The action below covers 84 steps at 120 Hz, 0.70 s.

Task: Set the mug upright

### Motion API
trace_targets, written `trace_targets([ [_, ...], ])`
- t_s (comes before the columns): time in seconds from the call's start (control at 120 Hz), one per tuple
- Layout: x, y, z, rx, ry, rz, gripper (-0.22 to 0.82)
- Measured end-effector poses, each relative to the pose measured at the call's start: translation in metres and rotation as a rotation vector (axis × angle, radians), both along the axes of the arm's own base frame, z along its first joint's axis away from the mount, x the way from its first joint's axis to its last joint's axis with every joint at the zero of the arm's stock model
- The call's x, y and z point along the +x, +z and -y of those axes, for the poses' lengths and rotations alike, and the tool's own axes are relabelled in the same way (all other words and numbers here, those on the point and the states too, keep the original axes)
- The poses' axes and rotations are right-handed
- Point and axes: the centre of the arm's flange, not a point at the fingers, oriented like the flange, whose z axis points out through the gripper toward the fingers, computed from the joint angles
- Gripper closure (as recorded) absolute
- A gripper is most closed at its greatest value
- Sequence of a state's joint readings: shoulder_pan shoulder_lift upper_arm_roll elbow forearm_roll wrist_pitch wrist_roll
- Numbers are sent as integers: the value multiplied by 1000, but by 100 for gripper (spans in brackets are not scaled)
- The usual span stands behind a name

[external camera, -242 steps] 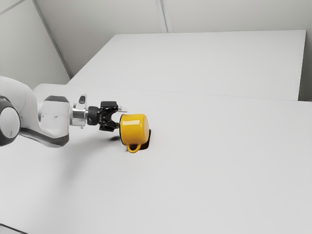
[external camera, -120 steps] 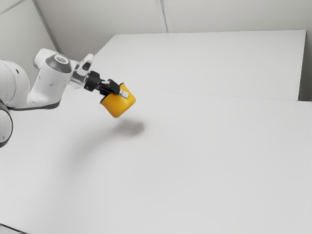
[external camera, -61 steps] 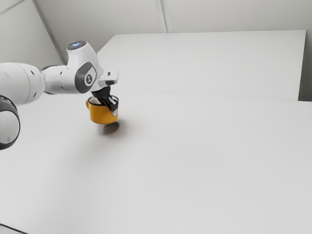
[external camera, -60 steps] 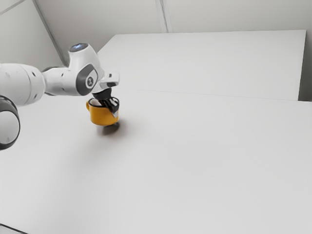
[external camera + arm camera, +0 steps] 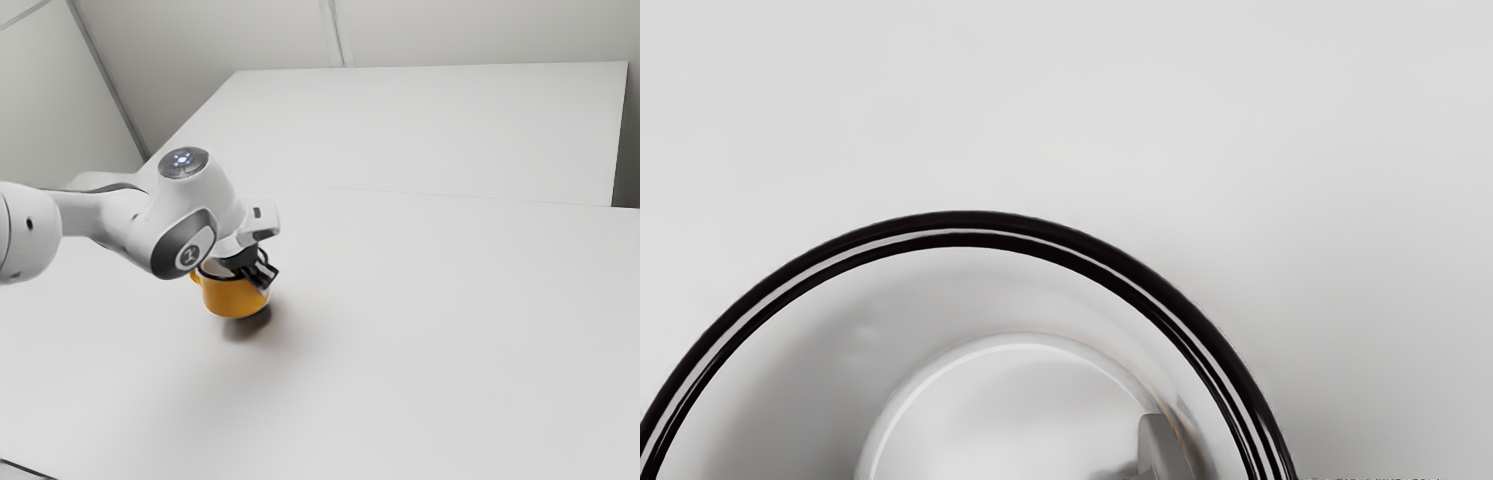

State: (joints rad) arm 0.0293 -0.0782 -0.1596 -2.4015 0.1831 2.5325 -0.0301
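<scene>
Opening up, the yellow mug stands about level in the exterior view, its handle toward that view's left. My gripper comes down over its rim on the side away from the handle, closed on the mug's wall. In the wrist view the mug's black rim curves around a pale interior; of my gripper, one grey fingertip is inside the mug, near the wall. The other finger is hidden there. A shadow lies just below the mug; whether its base touches the table cannot be told.
The white table stretches around the mug and toward the exterior view's right. A second white surface lies beyond it. My arm reaches in from the exterior view's left, above the tabletop.
Two seconds ago the mug lay on its side; it was lifted and turned upright in my gripper. Over the last half second, hand and mug moved down and slightly right in the exterior view.
</scene>
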Motion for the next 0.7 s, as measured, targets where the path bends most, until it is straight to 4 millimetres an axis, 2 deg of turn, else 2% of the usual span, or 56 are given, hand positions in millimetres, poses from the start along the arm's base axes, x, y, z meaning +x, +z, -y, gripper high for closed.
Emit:
trace_targets([
  [0.142, -10, -14, -2, -21, 104, -4, 76],
  [0.325, -11, -14, 3, -61, 192, 6, 36],
  [0.408, -10, -14, 2, -73, 225, 11, 25],
  [0.5, -10, -10, 2, -81, 254, 17, 16],
  [0.55, -8, 12, 1, -78, 273, 32, 13],
  [0.6, -2, 52, -3, -82, 305, 55, 10],
  [0.7, 26, 187, -2, -122, 345, 122, 6],
])
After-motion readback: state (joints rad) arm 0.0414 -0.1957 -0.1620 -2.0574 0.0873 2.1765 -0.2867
